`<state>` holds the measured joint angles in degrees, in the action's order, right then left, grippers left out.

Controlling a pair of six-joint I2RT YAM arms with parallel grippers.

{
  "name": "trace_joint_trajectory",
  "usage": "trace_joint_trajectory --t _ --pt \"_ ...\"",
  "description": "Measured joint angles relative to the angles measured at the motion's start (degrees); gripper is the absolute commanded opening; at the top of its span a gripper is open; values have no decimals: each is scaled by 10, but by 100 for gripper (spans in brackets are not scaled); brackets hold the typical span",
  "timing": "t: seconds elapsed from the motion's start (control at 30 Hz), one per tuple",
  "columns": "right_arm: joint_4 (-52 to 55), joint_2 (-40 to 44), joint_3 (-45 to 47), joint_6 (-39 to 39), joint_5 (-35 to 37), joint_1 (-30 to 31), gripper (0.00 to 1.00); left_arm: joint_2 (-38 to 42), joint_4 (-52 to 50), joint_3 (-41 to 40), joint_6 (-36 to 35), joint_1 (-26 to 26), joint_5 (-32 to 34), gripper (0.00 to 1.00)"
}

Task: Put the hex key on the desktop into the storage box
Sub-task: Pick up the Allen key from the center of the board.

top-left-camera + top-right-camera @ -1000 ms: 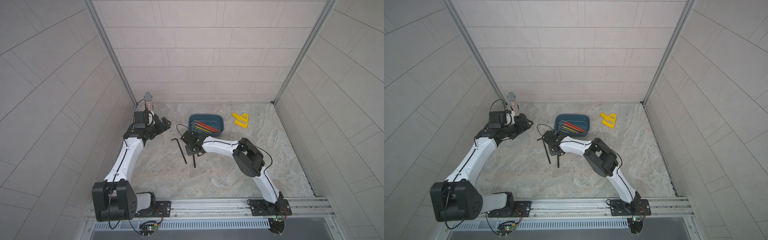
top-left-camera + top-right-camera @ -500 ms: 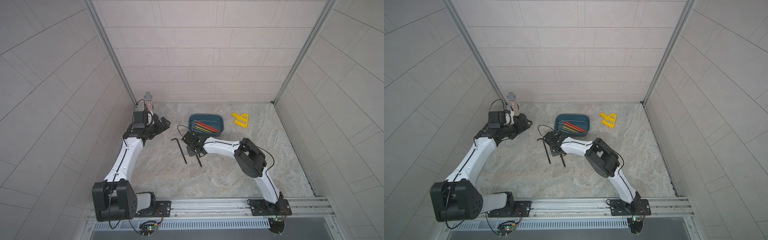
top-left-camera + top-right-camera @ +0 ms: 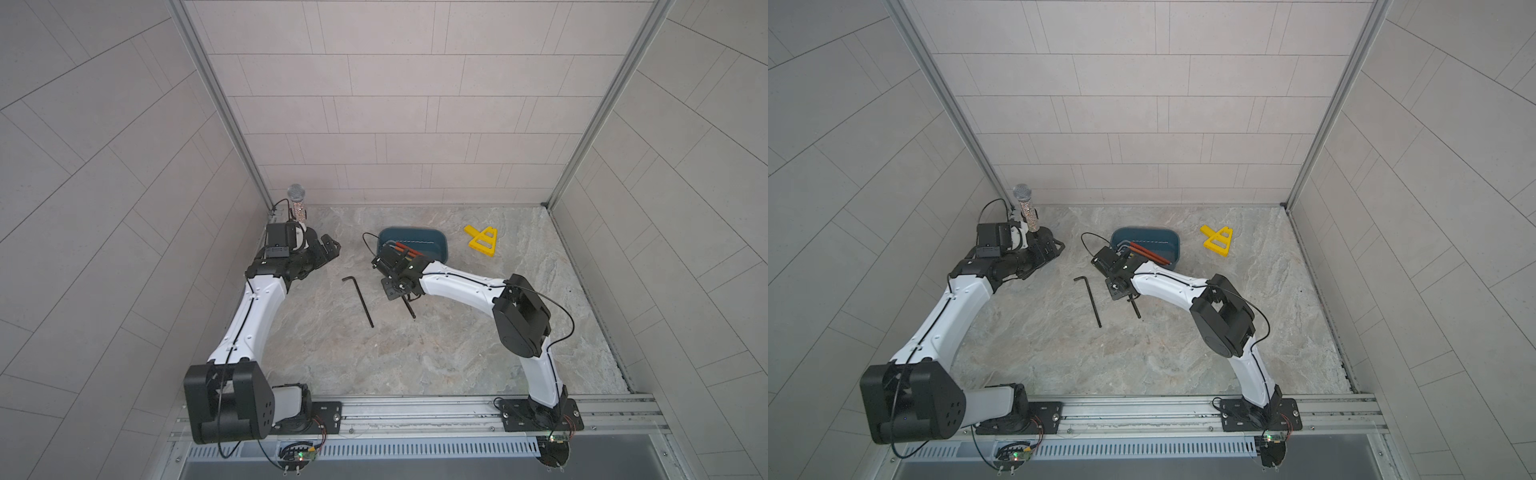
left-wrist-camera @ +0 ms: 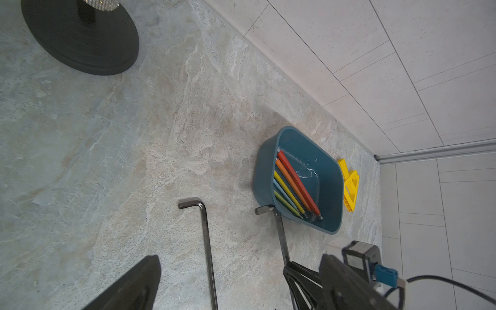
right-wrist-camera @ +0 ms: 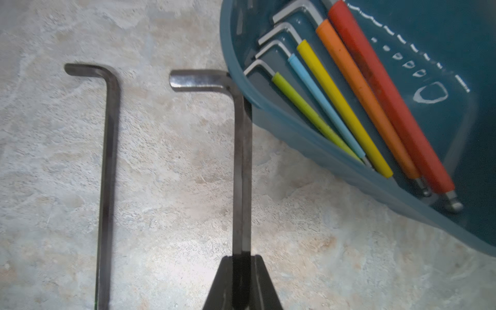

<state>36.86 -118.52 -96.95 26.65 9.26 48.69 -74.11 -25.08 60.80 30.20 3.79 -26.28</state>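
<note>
My right gripper (image 5: 241, 259) is shut on the shaft of a thick dark hex key (image 5: 241, 161), whose bent end reaches the wall of the teal storage box (image 5: 295, 126). In both top views that gripper (image 3: 401, 286) (image 3: 1125, 286) hangs just in front of the box (image 3: 434, 239) (image 3: 1171, 241), and the key's tail (image 3: 409, 307) sticks out below it. A thinner dark hex key (image 3: 359, 301) (image 3: 1093, 301) (image 5: 107, 174) lies flat on the desktop (image 3: 415, 353) to the left. Several coloured hex keys (image 5: 349, 107) lie in the box. My left gripper (image 3: 329, 248) stands open at the back left, holding nothing.
A yellow plastic frame (image 3: 482, 241) (image 3: 1217, 241) lies right of the box. A microphone (image 3: 297, 203) on a round black base (image 4: 80, 35) stands in the back left corner, close to my left gripper. Tiled walls enclose the desktop on three sides.
The right gripper has shut on the thick hex key and shifted slightly right, swinging the key's tail rightward. The thin key and the left arm have not moved.
</note>
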Motion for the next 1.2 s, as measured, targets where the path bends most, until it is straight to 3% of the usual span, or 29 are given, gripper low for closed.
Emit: trace_joint_trajectory --t 0.57,1.0,1.2 --pt "32 0 -83 -96 -54 -85 0 0 0 0 0 7 0 100" --pt "3 15 -58 -110 -90 -85 0 0 4 0 9 14 -3 100" --pt "-26 29 28 -126 -90 -78 48 0 5 -1 11 16 -5 100"
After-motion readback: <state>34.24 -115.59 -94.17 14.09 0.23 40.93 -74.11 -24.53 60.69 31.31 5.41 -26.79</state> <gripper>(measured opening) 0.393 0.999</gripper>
